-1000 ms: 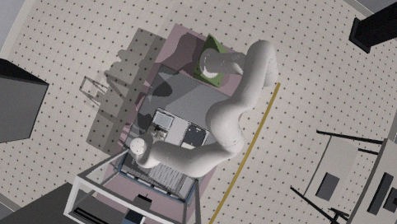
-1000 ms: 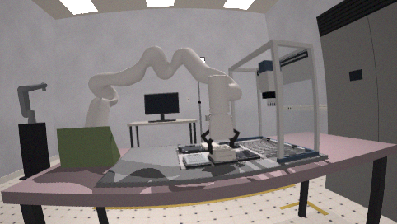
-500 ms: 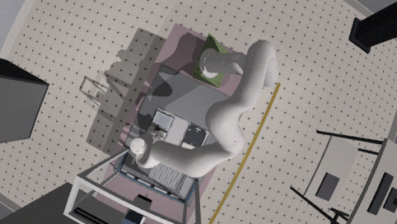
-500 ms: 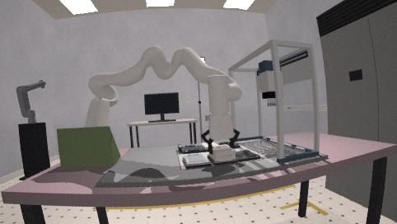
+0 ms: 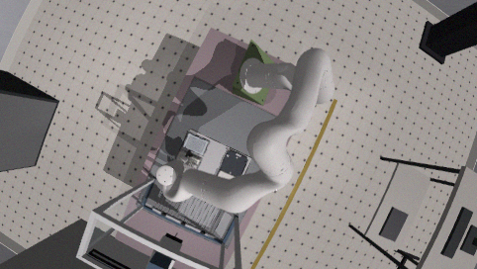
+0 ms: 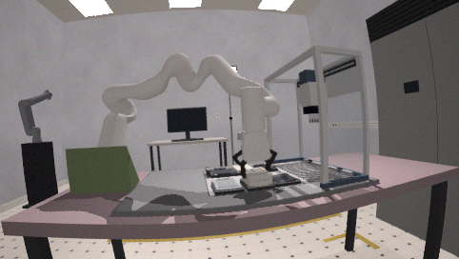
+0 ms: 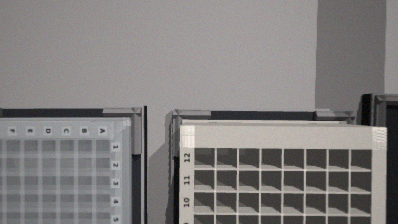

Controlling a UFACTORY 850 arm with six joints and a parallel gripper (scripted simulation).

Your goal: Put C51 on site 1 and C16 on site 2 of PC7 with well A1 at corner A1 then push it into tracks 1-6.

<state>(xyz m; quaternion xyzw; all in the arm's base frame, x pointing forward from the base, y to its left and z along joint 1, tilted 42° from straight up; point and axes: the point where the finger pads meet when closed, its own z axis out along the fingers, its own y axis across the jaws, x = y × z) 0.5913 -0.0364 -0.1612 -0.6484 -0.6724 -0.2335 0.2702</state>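
My gripper (image 6: 255, 167) stands over the middle nest, its black fingers down on either side of C51 (image 6: 257, 179), the pale deep-well block, and shut on it. In the wrist view C51 (image 7: 282, 175) fills the lower right with its square wells, and the fingers are out of frame. C15 (image 7: 60, 170), the translucent 96-well plate, sits in its nest at the lower left; it also shows in the top and exterior views (image 5: 195, 143) (image 6: 224, 184). The carrier PC7 (image 5: 225, 160) lies flat on the apron beside the nests. My wrist (image 5: 166, 176) hides C16.
The loading rails (image 6: 307, 169) lie under a white frame (image 6: 324, 109) just beyond the nests. A dark nest edge (image 7: 380, 112) shows at the wrist view's right. A green wedge (image 6: 97, 169) stands at the table's near-left end by my base.
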